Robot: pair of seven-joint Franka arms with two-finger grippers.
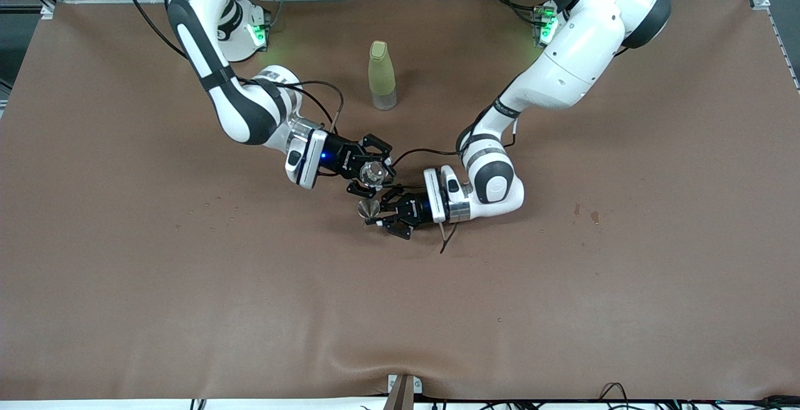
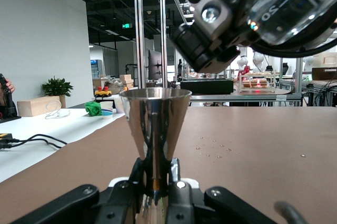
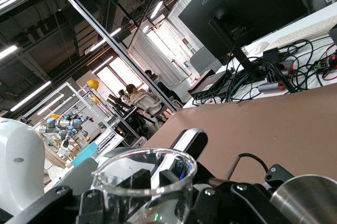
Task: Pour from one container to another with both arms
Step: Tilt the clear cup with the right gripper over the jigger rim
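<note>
A small metal stemmed cup, the container [image 1: 366, 208] [image 2: 155, 116], is held upright by its thin stem in my left gripper [image 1: 377, 212] [image 2: 157, 175], just over the middle of the brown table [image 1: 187, 272]. Close beside it, my right gripper [image 1: 377, 170] [image 3: 158, 177] is shut on the clear glass tumbler [image 1: 374, 174] [image 3: 122, 195], which looks empty. The cup's grey rim [image 3: 308, 199] shows in the right wrist view next to the tumbler. In the left wrist view the right gripper [image 2: 224, 21] hangs above the cup.
A tall yellow-green bottle [image 1: 382, 75] stands on the table farther from the front camera than both grippers. A loose dark cable [image 1: 447, 239] trails under the left wrist. Small dark stains [image 1: 585, 213] mark the cloth toward the left arm's end.
</note>
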